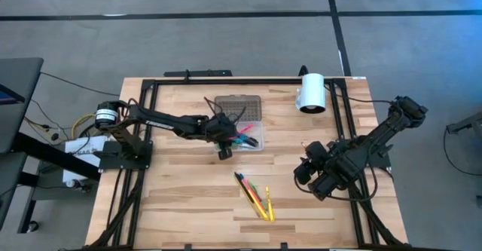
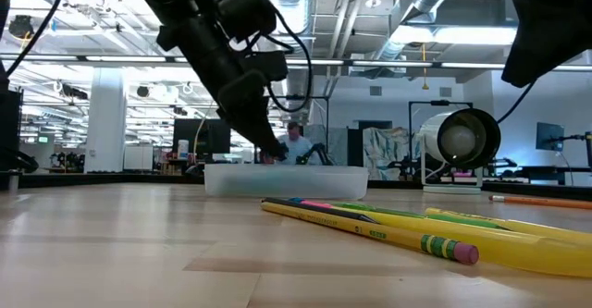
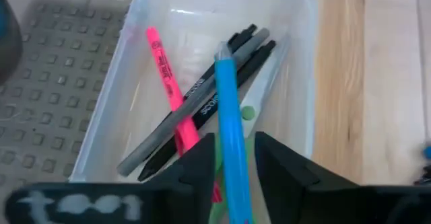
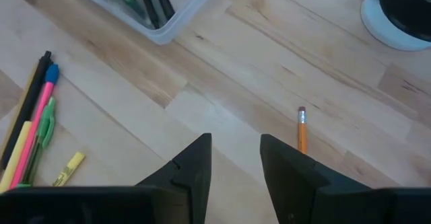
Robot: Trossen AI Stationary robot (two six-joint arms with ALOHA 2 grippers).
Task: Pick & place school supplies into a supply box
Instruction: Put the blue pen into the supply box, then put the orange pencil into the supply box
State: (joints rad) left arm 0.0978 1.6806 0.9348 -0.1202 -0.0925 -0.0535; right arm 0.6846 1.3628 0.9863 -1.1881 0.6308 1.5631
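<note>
Your supply box (image 1: 252,140) sits open near the middle of the table, its dotted lid (image 1: 238,105) lying flat just behind it. Inside you have a pink pen (image 3: 167,83), a grey pen (image 3: 195,109) and a black marker (image 3: 222,93) crossing one another, with the green-handled scissors (image 3: 248,113) underneath.

Your left gripper (image 3: 232,158) hangs over the box's near end with a blue pen (image 3: 231,126) standing between its fingers, tip pointing into the box. The fingers (image 3: 202,160) are parted a little, and you cannot tell from these views whether they grip the pen or have let it go.

In front of the box, a bundle of supplies lies on the bare wood: yellow pencils (image 2: 444,234), with black, blue, pink and green pens (image 4: 40,109) beside them.

Your right gripper (image 4: 236,158) is well apart from the box, above the right side of the table, fingers parted and empty. An orange pencil (image 4: 302,131) lies on the wood just ahead of it. The white cylinder (image 1: 311,92) is held up on a stand near the far right corner.
</note>
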